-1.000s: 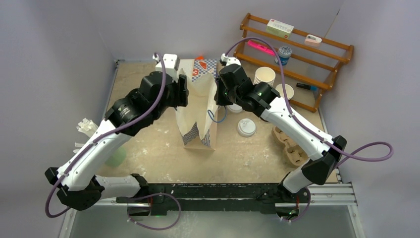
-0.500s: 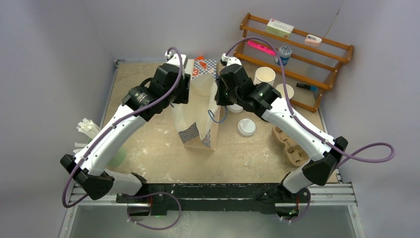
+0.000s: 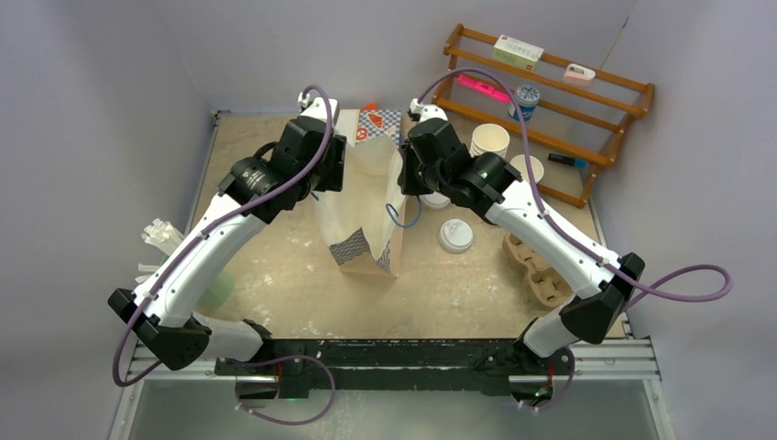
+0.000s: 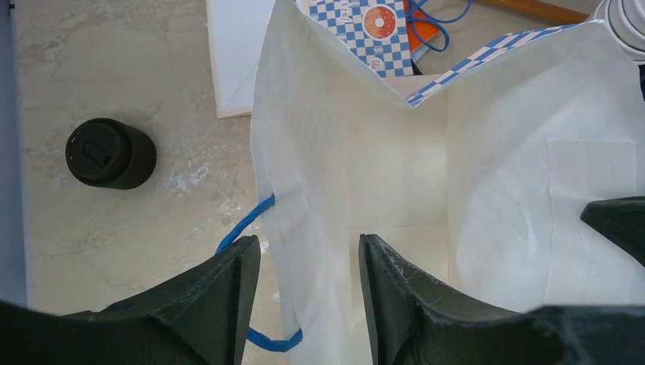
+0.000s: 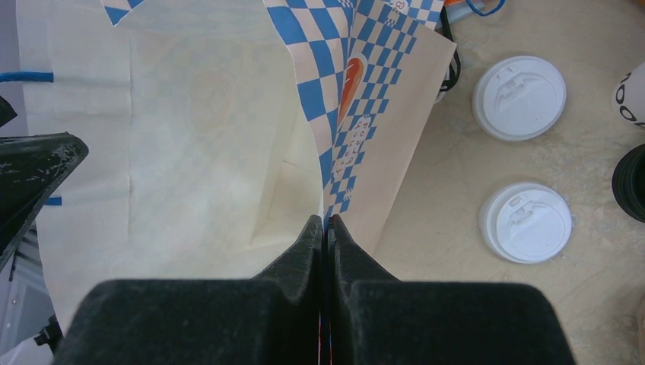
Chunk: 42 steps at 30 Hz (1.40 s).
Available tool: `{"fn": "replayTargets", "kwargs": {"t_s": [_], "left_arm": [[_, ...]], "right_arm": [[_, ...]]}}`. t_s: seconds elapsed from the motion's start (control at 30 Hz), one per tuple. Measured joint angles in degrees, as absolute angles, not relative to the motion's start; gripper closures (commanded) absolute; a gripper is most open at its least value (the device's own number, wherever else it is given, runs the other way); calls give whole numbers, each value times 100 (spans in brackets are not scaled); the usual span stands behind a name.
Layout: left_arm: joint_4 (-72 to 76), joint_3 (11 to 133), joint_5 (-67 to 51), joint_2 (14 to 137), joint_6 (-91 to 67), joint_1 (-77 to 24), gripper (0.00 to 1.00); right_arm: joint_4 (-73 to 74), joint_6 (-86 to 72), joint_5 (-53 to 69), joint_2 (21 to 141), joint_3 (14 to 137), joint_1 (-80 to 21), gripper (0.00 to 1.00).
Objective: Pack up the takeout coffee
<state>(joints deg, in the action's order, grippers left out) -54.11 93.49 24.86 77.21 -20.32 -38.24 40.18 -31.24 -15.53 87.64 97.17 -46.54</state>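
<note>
The white paper bag (image 3: 362, 229) stands open-mouthed at the middle of the table (image 3: 275, 275), with an arm at each side of its top. The right claw (image 5: 325, 220) is squeezed fully together on the bag's right wall, with the blue-checked paper pinched between its fingers. The left claw (image 4: 308, 243) stands partly spread astride the left wall, one finger inside and one outside by the blue cord handle (image 4: 242, 230). It holds nothing, and the paper runs loose through the gap.

Compared with a second ago, the left arm has reached farther back and come down a little. Over the last half second it has edged slightly to the left. The right arm and its pinch have not changed.

One takeout coffee (image 4: 110, 152), black sip lid up, stands upright on the table outside the bag, well apart from its left wall. Two loose white lids (image 5: 519, 97) lie flat to the bag's right.
</note>
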Motion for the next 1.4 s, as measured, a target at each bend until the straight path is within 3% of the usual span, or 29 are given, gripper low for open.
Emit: {"fn": "replayTargets", "kwargs": {"t_s": [0.7,0.8,0.97,1.4], "left_arm": [[-5520,9188,2659,7968,-2005,-3658,44],[-5463,9107,2620,7985,-1986,-3586,55],[-5400,9072,2650,7990,-1894,-3524,100],[-5231,9080,2851,7210,-1490,-3527,100]], "right_arm": [[4029,-3063,-1559,8764,9721,-4654,100],[4134,-3009,-1577,8764,9821,-4648,100],[4491,-2845,-1806,8783,10320,-4617,98],[4899,-2453,-2585,8768,10558,-4574,80]]}}
